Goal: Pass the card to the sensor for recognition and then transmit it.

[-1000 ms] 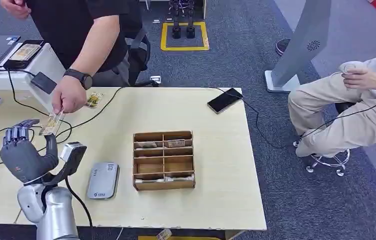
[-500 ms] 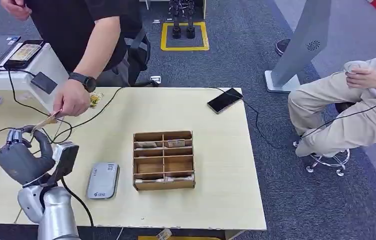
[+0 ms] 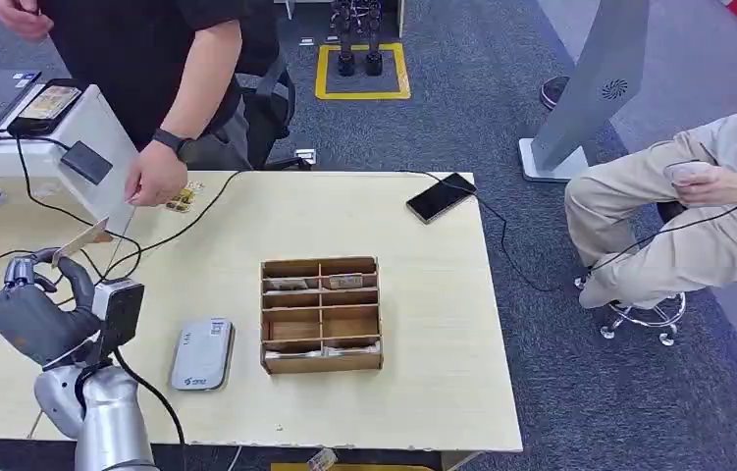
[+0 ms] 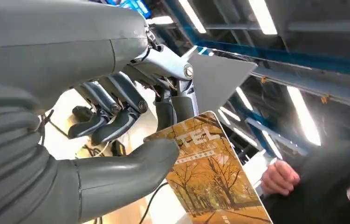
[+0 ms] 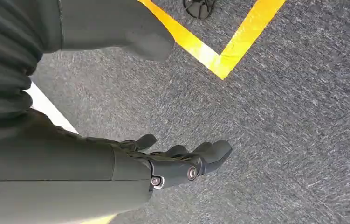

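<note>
My left hand (image 3: 35, 309) is raised over the table's left side and pinches a card (image 3: 82, 239) between thumb and fingers. The left wrist view shows that card (image 4: 208, 179) close up, printed with orange autumn trees, under my thumb (image 4: 131, 163). The grey sensor (image 3: 201, 353) lies flat on the table to the right of my left hand. A person's hand (image 3: 155, 180) hovers beyond the card, apart from it. My right hand (image 5: 182, 163) hangs over the grey carpet, its fingers spread and holding nothing.
A cardboard divided box (image 3: 321, 314) holds cards in the table's middle. More cards (image 3: 184, 197) lie near the person's hand. A phone (image 3: 441, 196) lies at the far right; cables cross the left side. A seated person (image 3: 678, 216) is to the right.
My left hand has closed its fingers on the card. The person's hand has let go of it and drawn back away from my hand.
</note>
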Controlling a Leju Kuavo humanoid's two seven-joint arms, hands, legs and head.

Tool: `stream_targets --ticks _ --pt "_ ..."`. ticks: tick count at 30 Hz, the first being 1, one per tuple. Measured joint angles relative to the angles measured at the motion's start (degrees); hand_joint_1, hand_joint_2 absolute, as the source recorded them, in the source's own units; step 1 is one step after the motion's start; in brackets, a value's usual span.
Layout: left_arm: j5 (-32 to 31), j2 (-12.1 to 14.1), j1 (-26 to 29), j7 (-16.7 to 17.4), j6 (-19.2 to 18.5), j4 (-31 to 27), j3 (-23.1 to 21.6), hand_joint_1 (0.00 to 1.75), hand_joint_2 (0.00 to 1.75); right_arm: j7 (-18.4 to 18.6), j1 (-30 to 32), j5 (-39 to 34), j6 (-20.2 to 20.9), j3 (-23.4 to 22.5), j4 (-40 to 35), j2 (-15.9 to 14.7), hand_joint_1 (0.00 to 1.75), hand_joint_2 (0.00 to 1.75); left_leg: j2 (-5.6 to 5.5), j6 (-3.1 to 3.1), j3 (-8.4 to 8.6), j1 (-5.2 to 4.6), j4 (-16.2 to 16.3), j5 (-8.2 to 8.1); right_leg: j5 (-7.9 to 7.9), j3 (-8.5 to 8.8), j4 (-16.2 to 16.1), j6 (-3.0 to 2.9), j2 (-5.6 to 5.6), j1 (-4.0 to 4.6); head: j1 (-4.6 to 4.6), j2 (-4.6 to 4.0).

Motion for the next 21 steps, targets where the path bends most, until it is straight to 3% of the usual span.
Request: stream_targets --ticks 6,15,21 --pt "-4.9 0.0 0.1 3.4 0.0 2.0 0.7 1.75 1.75 0.1 0.0 -0.3 0.0 0.3 0.0 0.0 0.0 1.75 -0.01 0.0 -0.02 0.01 0.0 0.0 0.0 0.02 0.0 0.0 -0.01 0.0 0.0 0.0" --pt "-15.0 0.0 1.4 3.0 0.0 5.3 6.9 1.75 1.75 0.6 0.1 -0.3 0.1 0.4 0.0 0.0 0.0 1.75 -0.01 0.0 -0.04 0.01 0.0 0.0 0.0 0.01 0.0 0.0 -0.01 0.0 0.0 0.0" --pt "-17.0 0.0 2.5 2.7 0.0 6.9 10.9 1.75 1.75 0.7 0.1 -0.5 0.1 0.4 0.1 0.0 0.0 1.75 -0.02 0.0 -0.04 0.0 0.0 0.0 -0.01 0.01 0.0 0.0 -0.02 0.0 0.0 0.0"
